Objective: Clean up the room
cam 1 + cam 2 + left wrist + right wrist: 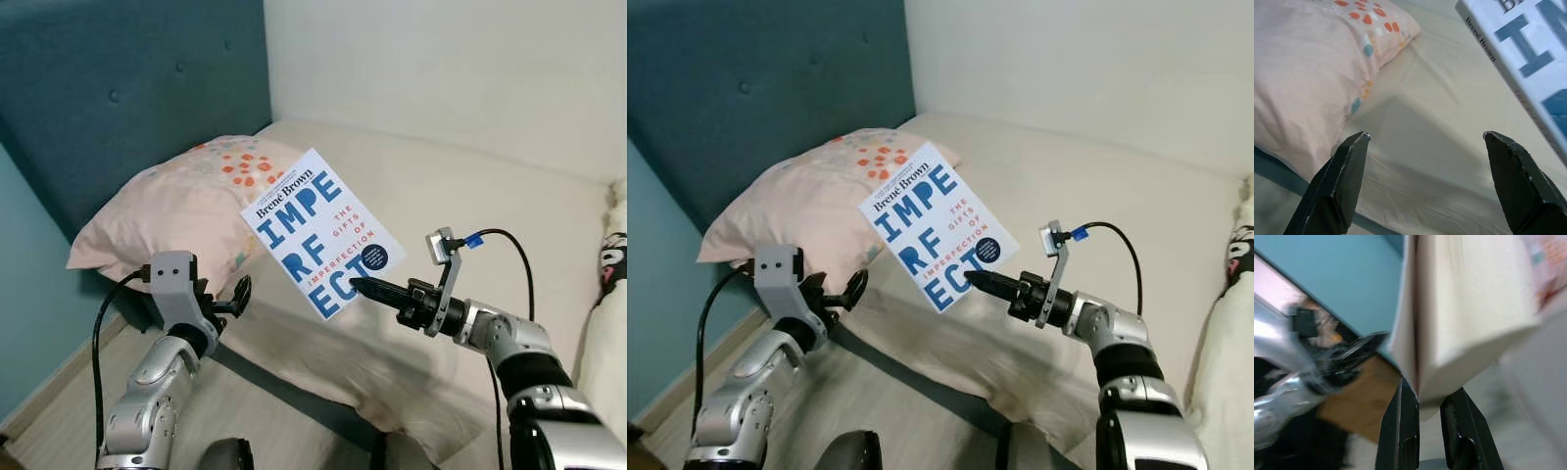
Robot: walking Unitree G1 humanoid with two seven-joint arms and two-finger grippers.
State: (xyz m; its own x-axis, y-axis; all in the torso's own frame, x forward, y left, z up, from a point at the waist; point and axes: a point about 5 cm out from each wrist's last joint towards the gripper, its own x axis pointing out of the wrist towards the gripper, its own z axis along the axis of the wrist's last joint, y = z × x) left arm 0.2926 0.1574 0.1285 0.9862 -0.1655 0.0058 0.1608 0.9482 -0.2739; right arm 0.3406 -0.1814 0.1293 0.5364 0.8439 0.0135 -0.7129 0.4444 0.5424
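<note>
Book (pixel 323 233) first: your right gripper (pixel 359 287) has it pinched by its lower edge, so it stands up and away from the fingertips, tilted, lifted clear above the bed (pixel 470 196). Its white cover with big blue letters faces up toward the head camera. In the right wrist view you see the page block (pixel 1469 308) rising straight out from between the two black fingers (pixel 1400 431), which are pressed together on it with only the book's thickness between them.

Beyond the right gripper's tips, past the book, lies the pink pillow (pixel 176 211) with orange and teal dots, resting against the dark teal headboard (pixel 127 98). Under the held book you have the cream sheet, wrinkled, with the book's shadow on it.

Your left gripper (pixel 235 299) hovers off to the side of the right gripper, near the edge of the bed and just in front of the pillow's near corner. Its fingers (pixel 1339 181) are spread wide and hold nothing. From the left wrist view the sheet lies straight ahead between the two tips, the pillow sits to one side of them, and the spine and cover of the book (pixel 1528 63) hang in the air beyond the other tip, apart from it.

The two grippers are near each other but not touching; the book's lower corner sits between them, closer to the right one. Below the left arm you can see the pale wood floor (pixel 59 411) alongside the bed.
</note>
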